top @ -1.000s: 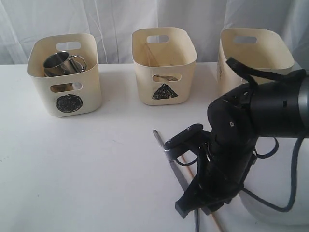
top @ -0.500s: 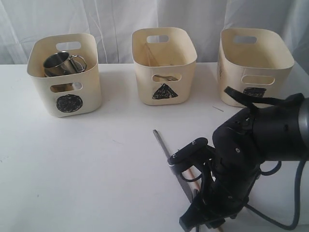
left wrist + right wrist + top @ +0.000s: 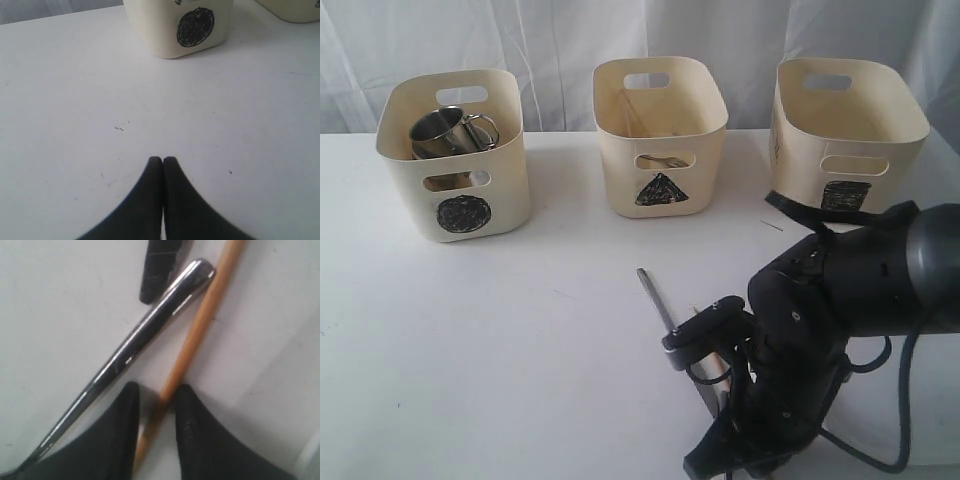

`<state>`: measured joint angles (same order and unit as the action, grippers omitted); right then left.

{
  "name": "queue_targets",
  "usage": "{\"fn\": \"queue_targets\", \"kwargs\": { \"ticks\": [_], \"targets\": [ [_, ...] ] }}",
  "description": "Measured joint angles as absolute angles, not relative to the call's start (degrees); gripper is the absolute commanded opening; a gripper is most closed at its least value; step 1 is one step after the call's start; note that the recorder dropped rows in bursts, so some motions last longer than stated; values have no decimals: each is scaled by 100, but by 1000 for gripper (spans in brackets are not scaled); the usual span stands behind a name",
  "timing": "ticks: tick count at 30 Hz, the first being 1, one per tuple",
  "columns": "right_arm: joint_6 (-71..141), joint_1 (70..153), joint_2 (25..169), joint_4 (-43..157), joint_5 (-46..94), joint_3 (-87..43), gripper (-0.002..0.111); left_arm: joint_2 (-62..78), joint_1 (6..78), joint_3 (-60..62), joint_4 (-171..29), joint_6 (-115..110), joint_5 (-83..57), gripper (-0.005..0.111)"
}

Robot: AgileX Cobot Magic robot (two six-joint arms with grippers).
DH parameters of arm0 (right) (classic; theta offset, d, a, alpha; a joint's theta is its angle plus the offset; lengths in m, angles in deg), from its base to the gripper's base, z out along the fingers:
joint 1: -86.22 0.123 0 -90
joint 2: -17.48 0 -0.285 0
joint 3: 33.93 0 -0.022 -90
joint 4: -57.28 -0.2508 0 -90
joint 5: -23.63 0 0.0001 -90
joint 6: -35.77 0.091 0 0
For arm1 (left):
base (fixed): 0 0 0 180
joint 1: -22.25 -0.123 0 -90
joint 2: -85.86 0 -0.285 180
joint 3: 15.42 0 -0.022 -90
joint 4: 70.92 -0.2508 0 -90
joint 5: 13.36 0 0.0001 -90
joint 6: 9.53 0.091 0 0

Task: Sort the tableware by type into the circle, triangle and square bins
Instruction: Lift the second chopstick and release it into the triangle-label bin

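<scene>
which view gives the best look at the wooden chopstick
The right wrist view: the chopstick lies close up beside the knife, with the right tool straddling it. The exterior view hides most of it behind the right arm; the left wrist view shows none.

Bright, even, soft light throughout (shadows faint), with the right wrist view's close fingers point(image 3: 200, 440) blurred.

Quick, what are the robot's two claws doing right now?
Left gripper: shut, empty.
Right gripper: open, jaws astride the wooden chopstick, not yet clamped.
</scene>
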<state>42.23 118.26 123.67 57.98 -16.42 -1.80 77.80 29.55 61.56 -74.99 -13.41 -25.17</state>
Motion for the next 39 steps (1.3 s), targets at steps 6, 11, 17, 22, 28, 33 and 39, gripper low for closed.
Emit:
{"fn": "queue_targets", "kwargs": {
  "ticks": [6,11,17,22,28,33,39],
  "targets": [
    [4323,11826,12309,5728,-1539,-169,0,7780,2955,6156,-7499,-1341,-2517,0],
    [4410,11826,12073,5728,-1316,-147,0,7780,2955,6156,-7499,-1341,-2517,0],
    [4480,11826,11547,5728,-925,-147,0,7780,2955,6156,-7499,-1341,-2517,0],
    [4480,11795,11138,5760,-131,-324,0,7780,2955,6156,-7499,-1341,-2517,0],
    [4452,11330,11235,6140,871,-1102,0,7780,2955,6156,-7499,-1341,-2517,0],
    [4190,10894,11702,6232,1876,-1843,0,7780,2955,6156,-7499,-1341,-2517,0],
    [3852,10555,12554,6245,2560,-2990,0,7780,2955,6156,-7499,-1341,-2517,0]
  ]
}}
